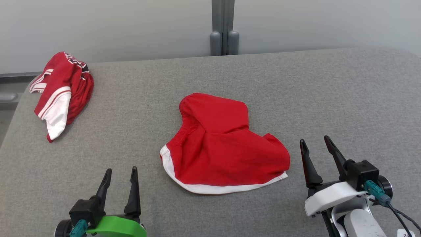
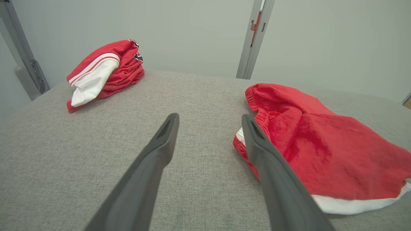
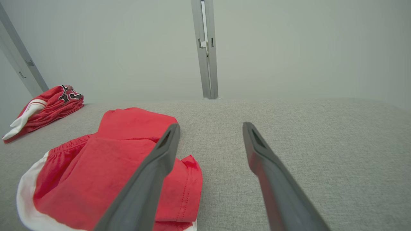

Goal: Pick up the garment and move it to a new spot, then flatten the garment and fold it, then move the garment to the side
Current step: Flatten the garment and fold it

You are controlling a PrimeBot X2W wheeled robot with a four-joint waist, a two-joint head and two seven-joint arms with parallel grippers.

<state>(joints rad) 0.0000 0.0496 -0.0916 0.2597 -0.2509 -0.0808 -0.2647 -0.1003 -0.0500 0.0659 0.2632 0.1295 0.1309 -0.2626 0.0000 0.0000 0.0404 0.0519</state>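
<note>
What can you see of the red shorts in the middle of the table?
The red shorts look like soft cloth, with a gathered elastic waistband at the far left and white trim along the near hem. They lie bunched and partly folded over themselves, not flat, midway on the grey fabric tabletop. Nothing else touches them; the left gripper and right gripper stand open on either side, apart.

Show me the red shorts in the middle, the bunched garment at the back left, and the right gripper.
red shorts [image 1: 227, 148], head view, middle of the red fabric.
bunched garment [image 1: 62, 79], head view, red fabric above the white panel.
right gripper [image 1: 314, 140], head view, midway between its open fingertips.
</note>
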